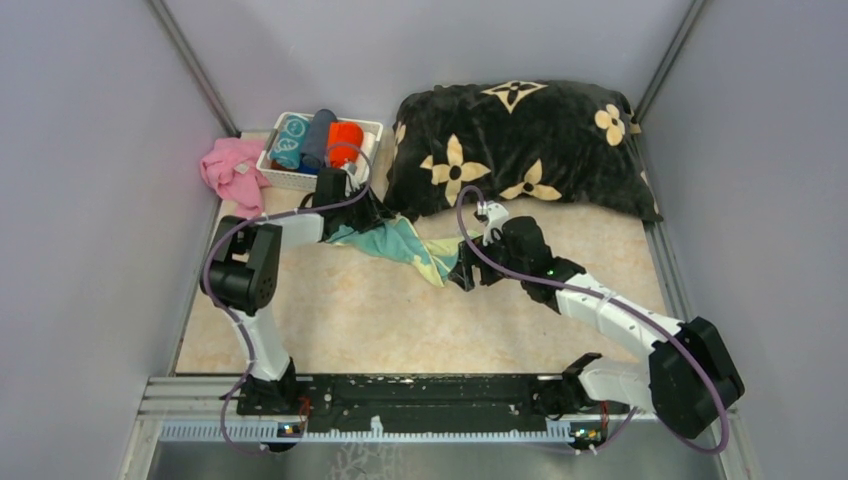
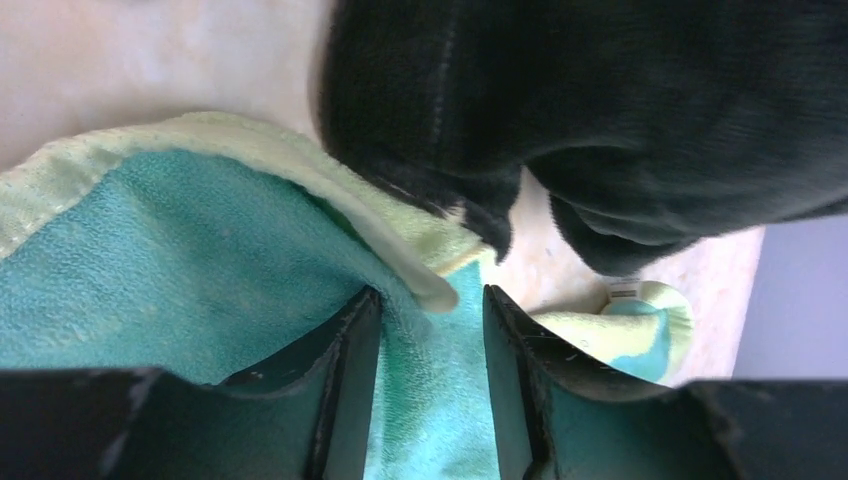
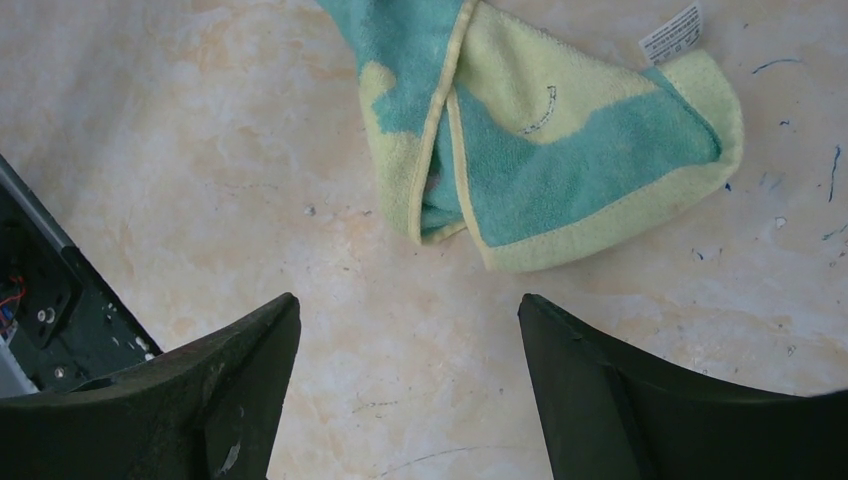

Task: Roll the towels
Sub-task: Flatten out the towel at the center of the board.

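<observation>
A pale yellow towel with teal patches [image 1: 400, 245] lies crumpled in a loose strip on the marbled beige table [image 1: 400, 325], just in front of a big black cushion with cream flowers [image 1: 520, 140]. The left gripper [image 1: 368, 218] sits at the strip's far left end. In the left wrist view, its two dark fingers [image 2: 350, 350] stand part open around a fold of the teal terry, which fills the gap between them.

The right gripper [image 1: 466, 268] hovers at the strip's other end. Its fingers [image 3: 240, 370] are spread wide over bare table, not touching the cloth. That end lies folded over itself, with a white label [image 3: 670, 32] showing.

At the far left, a white basket [image 1: 275, 180] holds three rolled towels side by side: teal with pale circles [image 1: 290, 140], dark blue [image 1: 320, 135] and orange-red [image 1: 345, 140]. A pink cloth [image 1: 232, 172] lies bunched beside the basket.
</observation>
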Tool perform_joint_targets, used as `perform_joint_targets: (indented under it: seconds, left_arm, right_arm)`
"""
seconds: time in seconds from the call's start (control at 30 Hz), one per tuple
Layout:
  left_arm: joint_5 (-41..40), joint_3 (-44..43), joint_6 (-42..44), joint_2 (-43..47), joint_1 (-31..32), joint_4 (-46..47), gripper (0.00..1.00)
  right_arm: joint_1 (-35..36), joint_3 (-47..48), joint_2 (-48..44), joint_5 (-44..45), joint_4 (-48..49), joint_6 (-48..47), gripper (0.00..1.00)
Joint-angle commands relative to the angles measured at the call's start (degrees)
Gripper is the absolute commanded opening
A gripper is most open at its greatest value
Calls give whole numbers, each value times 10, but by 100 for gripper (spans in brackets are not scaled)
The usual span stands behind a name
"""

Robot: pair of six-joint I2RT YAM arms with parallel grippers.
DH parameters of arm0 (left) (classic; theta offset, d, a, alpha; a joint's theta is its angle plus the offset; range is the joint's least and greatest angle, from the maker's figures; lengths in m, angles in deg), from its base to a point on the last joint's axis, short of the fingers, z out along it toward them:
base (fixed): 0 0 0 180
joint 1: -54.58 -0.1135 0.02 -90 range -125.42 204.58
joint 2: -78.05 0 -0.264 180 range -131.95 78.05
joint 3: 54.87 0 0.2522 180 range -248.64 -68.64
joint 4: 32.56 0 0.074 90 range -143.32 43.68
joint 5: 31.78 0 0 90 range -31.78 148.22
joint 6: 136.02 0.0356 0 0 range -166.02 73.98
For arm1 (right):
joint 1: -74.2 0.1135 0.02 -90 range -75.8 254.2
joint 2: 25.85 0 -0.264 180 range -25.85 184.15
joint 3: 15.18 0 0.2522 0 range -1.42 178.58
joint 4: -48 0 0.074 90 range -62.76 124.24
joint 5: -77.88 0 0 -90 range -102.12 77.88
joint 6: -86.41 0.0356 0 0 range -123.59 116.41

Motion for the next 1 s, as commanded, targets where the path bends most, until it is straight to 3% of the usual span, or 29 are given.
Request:
perform_joint_targets:
  seconds: [0.0,0.17,0.4,0.6,0.77,0.97]
  left_arm:
    - [17,-14,5,-37,-1,-22,46]
    - [29,43,-23,-12,4,-24,45]
    - [18,206,-60,117,7,-15,47]
    - [20,307,-82,227,6,-8,51]
    - [1,311,-84,292,6,-22,61]
    - [-43,221,-26,272,1,-89,65]
  right_arm:
    - [-4,-2,18,6,40,-6,80]
    - [-4,9,54,11,52,-10,79]
    - [-6,7,82,96,33,41,78]
    - [-28,-51,57,58,98,115,76]
    - [-71,-89,70,-9,182,163,73]
    - [-94,-86,134,-70,281,197,65]
